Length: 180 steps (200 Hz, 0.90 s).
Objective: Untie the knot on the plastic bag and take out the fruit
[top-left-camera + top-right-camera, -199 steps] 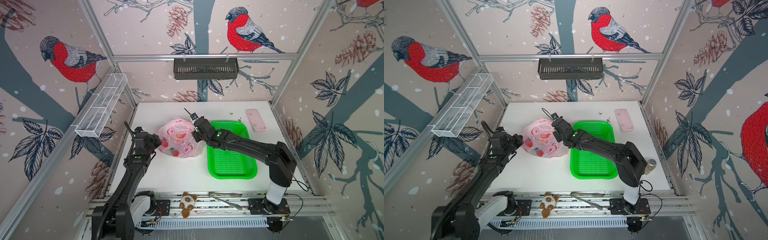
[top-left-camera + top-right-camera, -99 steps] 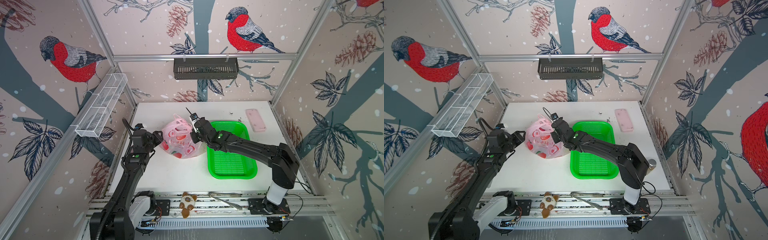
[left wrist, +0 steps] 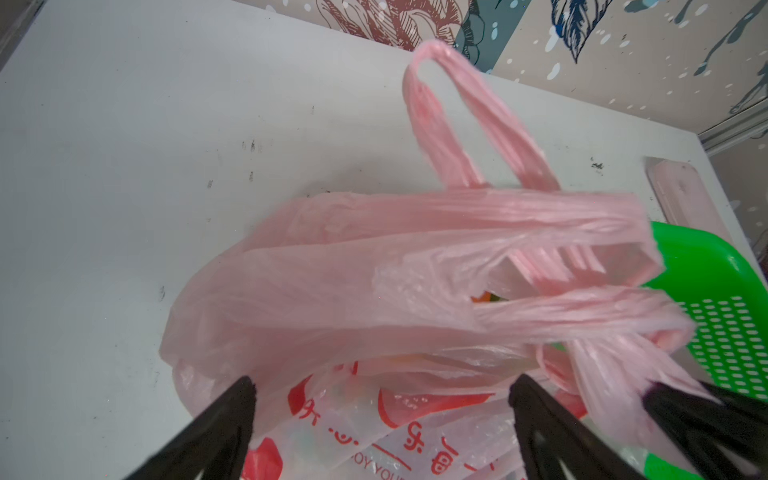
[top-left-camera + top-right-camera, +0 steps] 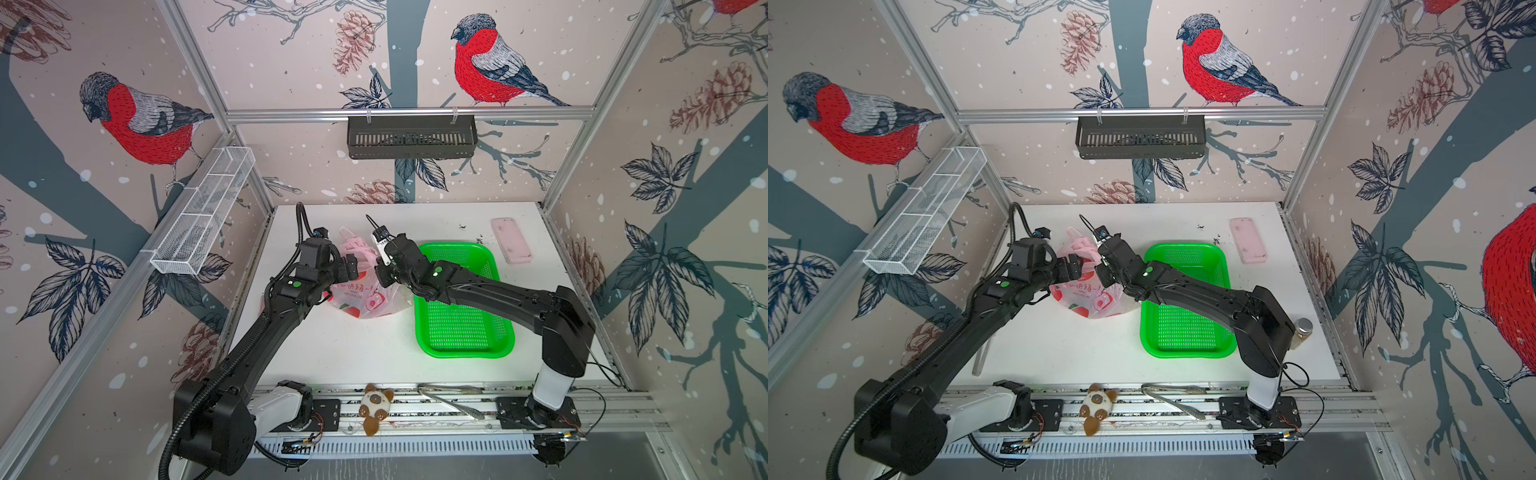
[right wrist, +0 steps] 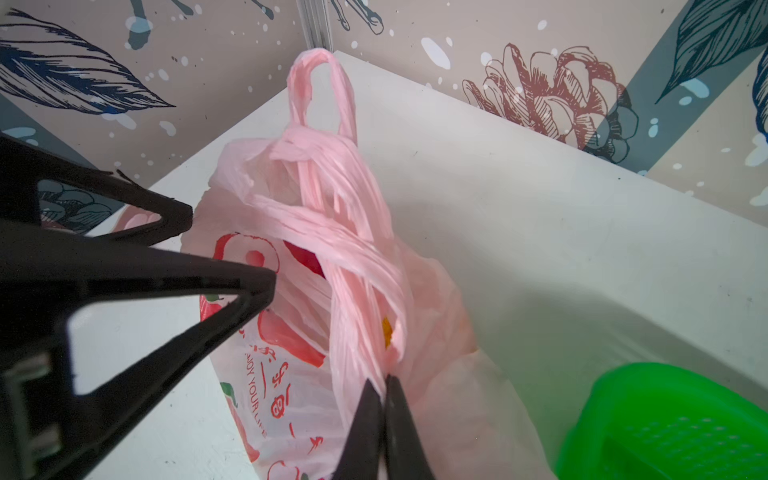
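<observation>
Black left gripper: spread wide, clamping nothing, just beside plastic bag. Thin, crinkled, translucent pink film, slumped on white table; handles twisted into ropes. Right gripper: pinched together on one handle strand. Alongside, glossy green perforated basket.

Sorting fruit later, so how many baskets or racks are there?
3: green basket beside the plastic bag, black rack hanging at the back, white wire rack high on the left.
</observation>
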Motion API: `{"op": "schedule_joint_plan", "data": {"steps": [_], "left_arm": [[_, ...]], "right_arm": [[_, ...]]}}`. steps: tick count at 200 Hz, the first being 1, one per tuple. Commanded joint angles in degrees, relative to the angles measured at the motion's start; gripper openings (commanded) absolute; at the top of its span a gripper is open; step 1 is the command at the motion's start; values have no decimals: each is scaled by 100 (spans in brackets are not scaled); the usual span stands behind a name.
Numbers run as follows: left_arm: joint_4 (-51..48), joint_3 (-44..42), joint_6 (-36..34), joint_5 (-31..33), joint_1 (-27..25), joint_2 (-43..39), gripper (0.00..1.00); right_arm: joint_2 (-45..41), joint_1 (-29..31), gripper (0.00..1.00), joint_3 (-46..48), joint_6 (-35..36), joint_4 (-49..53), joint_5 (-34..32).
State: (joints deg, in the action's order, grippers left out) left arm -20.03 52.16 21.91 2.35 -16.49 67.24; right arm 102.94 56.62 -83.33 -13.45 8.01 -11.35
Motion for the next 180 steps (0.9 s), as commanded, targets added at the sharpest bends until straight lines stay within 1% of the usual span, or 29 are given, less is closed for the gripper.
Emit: {"op": "schedule_joint_plan", "data": {"steps": [1, 18, 48, 75, 90, 116, 149, 180], "left_arm": [[3, 48, -175, 546, -82, 161, 96], [343, 64, -38, 840, -82, 300, 96], [1385, -21, 224, 859, -82, 468, 96], [2091, -180, 532, 966, -63, 614, 96], [2386, -321, 712, 1032, -10, 602, 94], [2678, -528, 1031, 1024, 270, 537, 88], [2802, -697, 1317, 900, 715, 485, 82], [2774, -734, 1398, 883, 883, 485, 74]], "right_arm": [[1, 40, 7, -52, 77, -214, 146], [-3, 75, 7, -17, 99, -255, 205], [16, 134, 6, 34, 182, -255, 251], [38, 123, 6, 62, 243, -215, 269], [42, 91, 6, 61, 273, -195, 257], [-7, -8, 5, 151, 273, -244, 252], [-119, -136, 5, 310, 285, -283, 273], [-242, -253, 5, 481, 273, -370, 273]]}}
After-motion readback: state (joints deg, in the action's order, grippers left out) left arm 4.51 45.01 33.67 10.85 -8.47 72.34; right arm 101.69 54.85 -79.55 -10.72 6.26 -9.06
